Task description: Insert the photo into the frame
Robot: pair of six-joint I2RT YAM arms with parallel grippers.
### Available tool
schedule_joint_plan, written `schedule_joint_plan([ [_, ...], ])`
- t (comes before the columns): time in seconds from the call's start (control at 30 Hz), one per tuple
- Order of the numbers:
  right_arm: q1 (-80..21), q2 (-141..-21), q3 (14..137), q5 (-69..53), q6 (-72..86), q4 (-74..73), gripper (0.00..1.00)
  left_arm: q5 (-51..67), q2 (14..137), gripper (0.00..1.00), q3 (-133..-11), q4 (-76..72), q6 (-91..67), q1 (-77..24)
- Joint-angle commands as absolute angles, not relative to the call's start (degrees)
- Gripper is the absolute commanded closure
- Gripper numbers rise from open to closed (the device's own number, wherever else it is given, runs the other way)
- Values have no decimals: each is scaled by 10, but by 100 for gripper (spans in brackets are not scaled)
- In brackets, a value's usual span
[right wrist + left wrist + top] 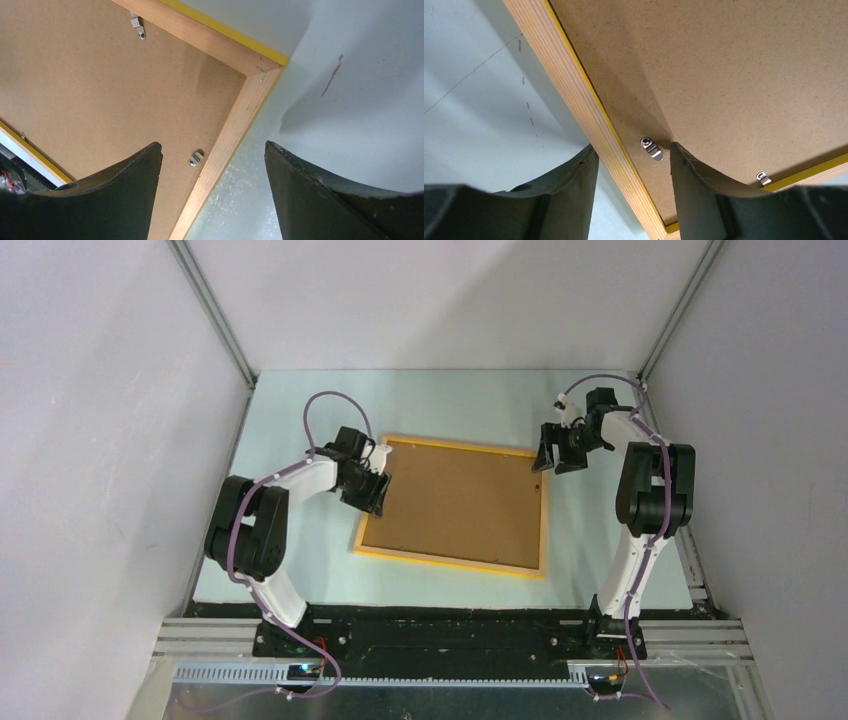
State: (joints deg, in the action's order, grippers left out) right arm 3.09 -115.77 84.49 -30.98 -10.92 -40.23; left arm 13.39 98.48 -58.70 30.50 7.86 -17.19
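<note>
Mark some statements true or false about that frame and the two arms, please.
1. The frame lies with its brown backing board facing up. True.
2. A flower photo lies beside the frame. False: no photo shows in any view.
3. The jaws of the left arm stand either side of the frame's rail. True.
4. The jaws of the right arm are clamped shut. False: they stand wide open by the frame's far right corner.
5. Small metal clips sit on the backing board. True.
</note>
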Motion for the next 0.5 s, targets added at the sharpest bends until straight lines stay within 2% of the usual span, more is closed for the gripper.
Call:
schedule_joint_plan([
  [0.0,31,-1139,843,-329,-105,-402,22,75,994,48,-567,287,82,-191],
  [0.47,31,-1145,840,-334,-107,-403,23,73,975,66,-555,287,92,-194],
])
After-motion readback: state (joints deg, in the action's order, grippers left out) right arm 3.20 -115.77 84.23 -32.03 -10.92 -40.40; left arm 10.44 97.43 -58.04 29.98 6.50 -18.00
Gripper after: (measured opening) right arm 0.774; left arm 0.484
